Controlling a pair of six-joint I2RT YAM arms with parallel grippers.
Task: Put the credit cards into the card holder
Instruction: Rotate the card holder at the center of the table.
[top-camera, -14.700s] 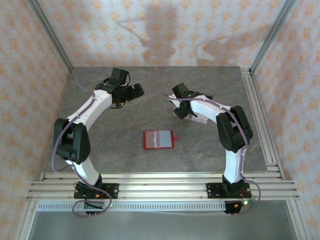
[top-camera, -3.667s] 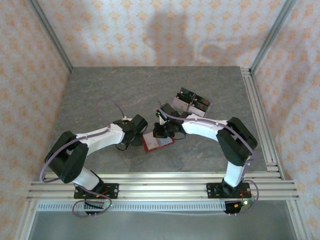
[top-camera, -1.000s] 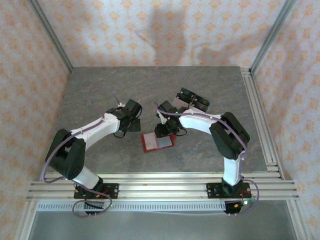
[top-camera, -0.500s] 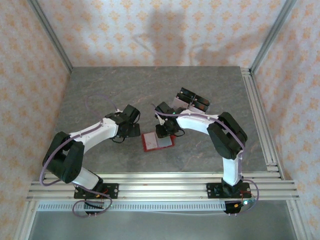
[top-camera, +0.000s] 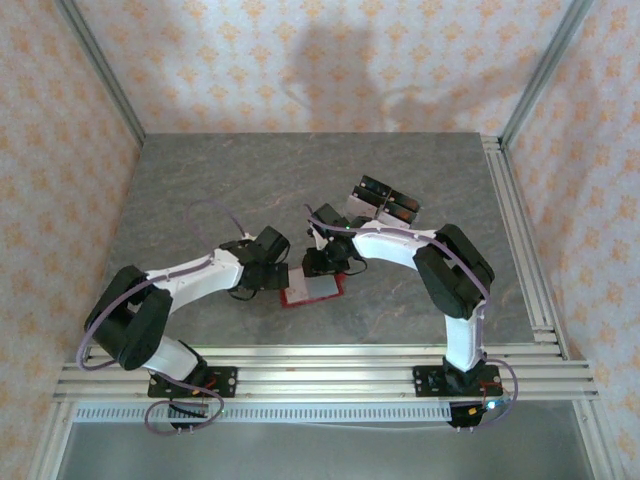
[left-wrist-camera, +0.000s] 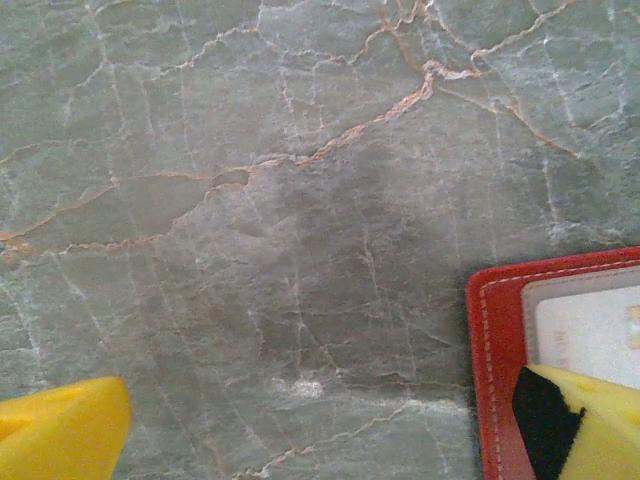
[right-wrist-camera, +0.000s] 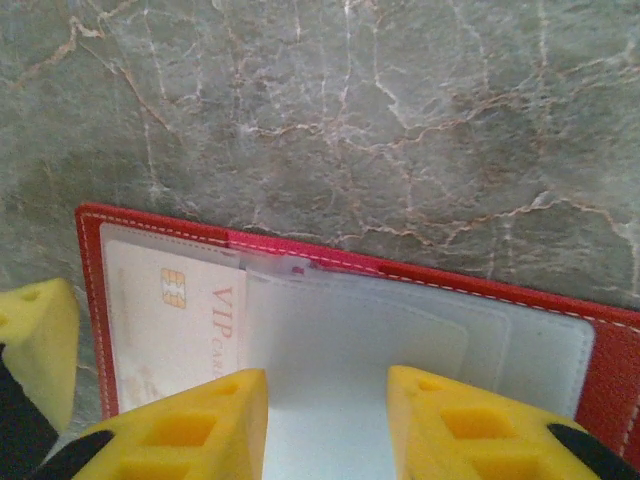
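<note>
The right gripper (right-wrist-camera: 328, 405), jaws half parted low over the open card holder's (right-wrist-camera: 420, 278) pale pocket (holding anything or not, I cannot tell), may shove the holder, lying mid-table (top-camera: 300, 180) nearer the near edge, since the wide-spread left gripper (left-wrist-camera: 320, 425) steadies only one red border beside the seated credit card (right-wrist-camera: 175, 320).

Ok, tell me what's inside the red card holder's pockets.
One pocket of the card holder holds a chip card printed VIP. The other looks bare where visible; the right gripper's fingers cover its near part.
</note>
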